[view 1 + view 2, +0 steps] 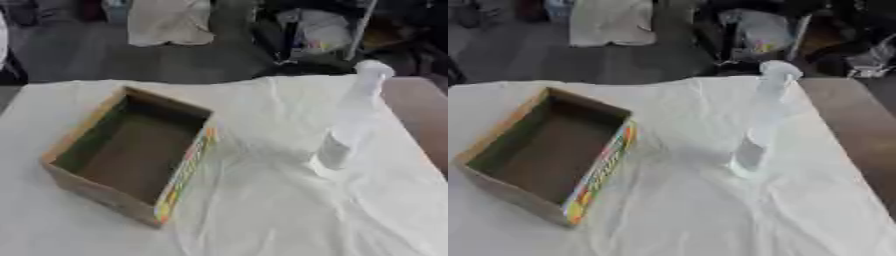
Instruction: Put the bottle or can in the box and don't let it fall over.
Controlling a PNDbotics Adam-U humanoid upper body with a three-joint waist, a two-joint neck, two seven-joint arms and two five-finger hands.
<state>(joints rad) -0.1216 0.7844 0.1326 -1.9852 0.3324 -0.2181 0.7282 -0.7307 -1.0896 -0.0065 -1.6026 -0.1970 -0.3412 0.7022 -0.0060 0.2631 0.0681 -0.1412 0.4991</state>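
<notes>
Neither of my hands shows in either eye view, so I cannot tell whether their fingers are spread, narrowed or holding anything.

On the work surface: a table covered by a wrinkled white cloth, with bare brown tabletop showing along the right edge. A clear bottle with a pale cap stands upright on the cloth at the right side of the table, apart from everything else. It has a light label band on its lower part. Nothing touches it.

An open cardboard box sits on the cloth at the left, well apart from the bottle. Its opening faces up and its interior is dark and holds nothing. The rim on its right-hand wall carries a strip of coloured print. The box lies askew to the table edge, one corner pointing toward me.

Beyond the far edge of the table lies a grey floor with pale cloth bundles and dark clutter, too blurred to identify.
</notes>
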